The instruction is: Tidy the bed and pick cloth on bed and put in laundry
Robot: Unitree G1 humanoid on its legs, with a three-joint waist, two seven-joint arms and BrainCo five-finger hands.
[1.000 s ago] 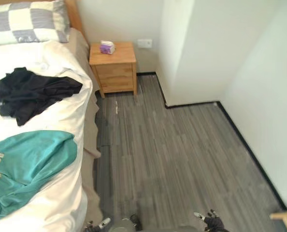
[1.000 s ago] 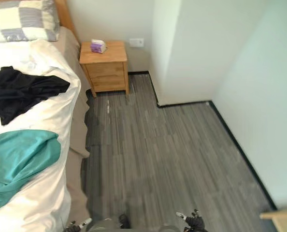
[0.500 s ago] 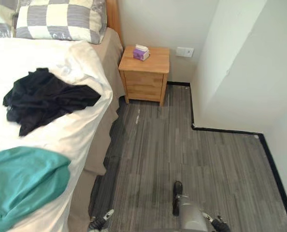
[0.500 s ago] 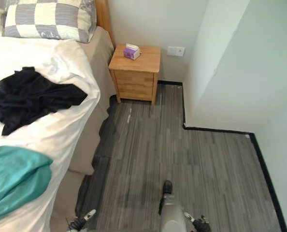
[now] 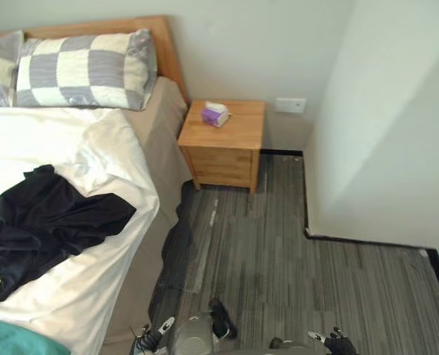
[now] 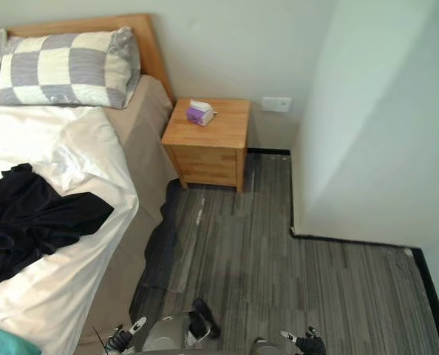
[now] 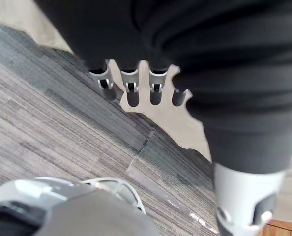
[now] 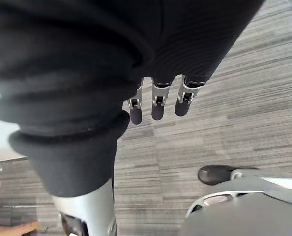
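Standing beside the white-sheeted bed (image 5: 86, 144), your left robot hand (image 7: 131, 91) and right robot hand (image 8: 158, 103) hang empty, fingers straight. Your likely next move: reach the crumpled black cloth (image 5: 49, 222) on that bed.

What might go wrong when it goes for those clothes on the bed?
The black garment lies crumpled on the loose white duvet, so a hand might gather bedding too. The teal garment sits at the view's edge and is easy to miss. The left hand and right hand hang open, well above the floor.
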